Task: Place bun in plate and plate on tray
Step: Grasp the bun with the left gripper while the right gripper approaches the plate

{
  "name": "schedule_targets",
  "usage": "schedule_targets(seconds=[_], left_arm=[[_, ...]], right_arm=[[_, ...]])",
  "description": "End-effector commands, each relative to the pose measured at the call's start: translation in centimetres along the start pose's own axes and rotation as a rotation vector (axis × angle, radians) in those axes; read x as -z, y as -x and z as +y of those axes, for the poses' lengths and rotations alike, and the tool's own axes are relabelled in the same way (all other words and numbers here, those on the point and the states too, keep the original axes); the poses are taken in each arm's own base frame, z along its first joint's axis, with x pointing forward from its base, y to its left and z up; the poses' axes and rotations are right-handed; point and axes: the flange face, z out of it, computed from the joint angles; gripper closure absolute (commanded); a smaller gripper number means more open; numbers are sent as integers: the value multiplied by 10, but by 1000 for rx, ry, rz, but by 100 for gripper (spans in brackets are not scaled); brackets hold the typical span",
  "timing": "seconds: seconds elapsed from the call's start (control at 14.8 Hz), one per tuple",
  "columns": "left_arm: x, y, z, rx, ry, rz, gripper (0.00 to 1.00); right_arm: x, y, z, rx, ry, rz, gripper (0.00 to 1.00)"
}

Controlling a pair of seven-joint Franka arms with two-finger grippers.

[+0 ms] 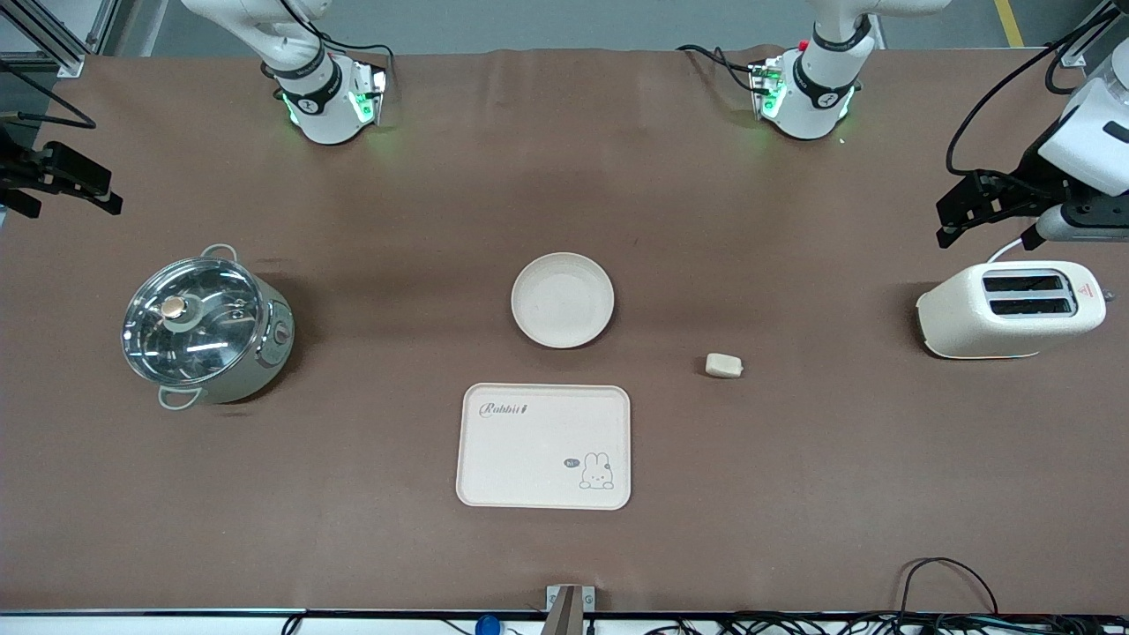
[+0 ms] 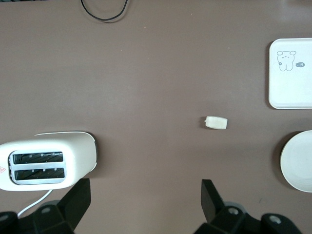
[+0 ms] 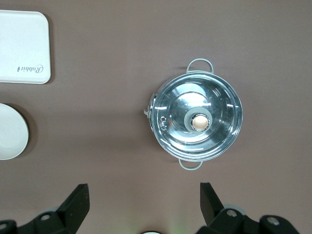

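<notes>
The small pale bun (image 1: 724, 365) (image 2: 216, 123) lies on the brown table, apart from the other things. The round cream plate (image 1: 563, 299) (image 2: 298, 161) (image 3: 10, 131) sits empty at mid-table. The rectangular Rabbit tray (image 1: 544, 445) (image 2: 291, 73) (image 3: 23, 47) lies bare, nearer to the front camera than the plate. My left gripper (image 1: 957, 212) (image 2: 145, 195) hangs open and empty over the left arm's end of the table, beside the toaster. Open and empty too, my right gripper (image 1: 97, 190) (image 3: 145, 195) hovers over the right arm's end, beside the pot.
A cream two-slot toaster (image 1: 1010, 309) (image 2: 46, 161) stands at the left arm's end with its cord trailing. A steel pot with a glass lid (image 1: 207, 324) (image 3: 197, 120) stands at the right arm's end. Cables lie along the table's front edge.
</notes>
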Motion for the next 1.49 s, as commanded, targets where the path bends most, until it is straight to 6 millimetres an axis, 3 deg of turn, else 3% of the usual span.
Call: schedule_targets(seconds=[0.0,0.14,0.27,0.41,0.54,0.68,0.81,0.95,1.15,1.42], left_arm=[[1,-1,-4,-20,-5,-15,0],[5,-2,-3,-3,3,-8,0],[-11,-2,8,-20,18,-40,0],[-79,-19,33,-22,89,-130,0],[-153,-42,61,28,133,-157,0],[-227,-56,85,49,134,-151,0],[-291,-53,103,70,141,-117,0],[-348,-38,123,92,155,-72,0],[-398,-8,154,103,164,-43,0],[-440,23,156,120,166,16,0]], right_arm=[[0,3,-2,-5,9,2,0],[0,4,-2,-5,9,2,0],[-1,3,-1,-8,9,1,0],[-2,3,-8,0,-1,-2,0],[-4,2,-35,41,-2,-9,0],[-26,-2,-67,60,-25,-51,0],[-51,-7,-87,-17,-81,-75,0],[-84,-10,-118,-67,-78,-78,0],[-122,-13,-152,-109,-127,-49,0],[-180,-6,-192,-149,-154,-36,0]])
